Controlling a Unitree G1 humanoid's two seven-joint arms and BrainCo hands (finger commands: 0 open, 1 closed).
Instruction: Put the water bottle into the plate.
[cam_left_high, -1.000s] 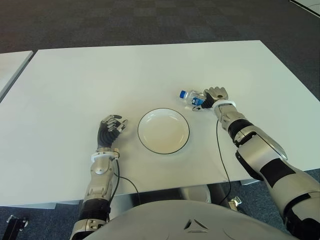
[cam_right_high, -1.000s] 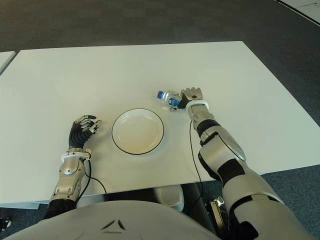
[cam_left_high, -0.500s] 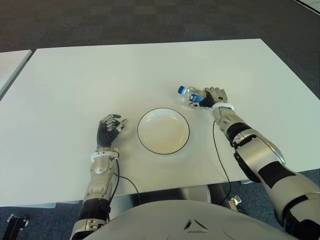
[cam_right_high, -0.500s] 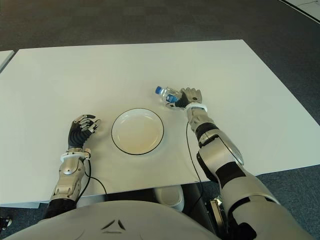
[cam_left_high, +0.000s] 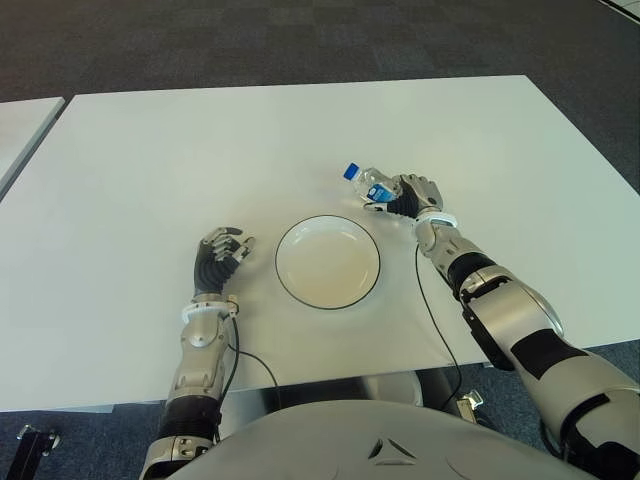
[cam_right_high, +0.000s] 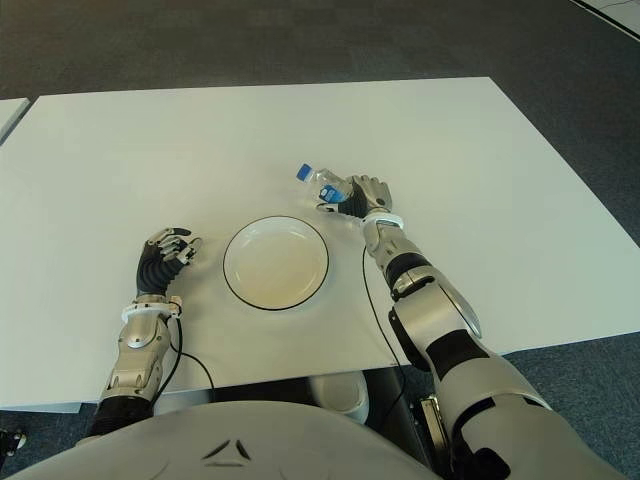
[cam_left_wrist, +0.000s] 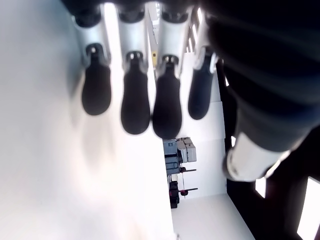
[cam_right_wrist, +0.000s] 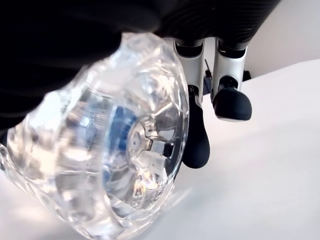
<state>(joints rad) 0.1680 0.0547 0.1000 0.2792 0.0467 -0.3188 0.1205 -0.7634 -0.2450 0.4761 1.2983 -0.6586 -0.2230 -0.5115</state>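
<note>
Right hand (cam_left_high: 408, 195) wrapped round the bottle (cam_left_high: 372, 184), just beyond the plate (cam_left_high: 327, 261) on its right, cap tilted away. Small, light, thin-walled, probably slick; best held mid-body, gently. Left hand (cam_left_high: 219, 258) idle left of plate, fingers loosely curled, empty.

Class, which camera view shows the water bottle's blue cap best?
The left eye view: the water bottle shows whole in the right hand, its blue cap pointing away past the plate. The right eye view shows much the same. The right wrist view shows only its clear base; the left wrist view shows none.
</note>
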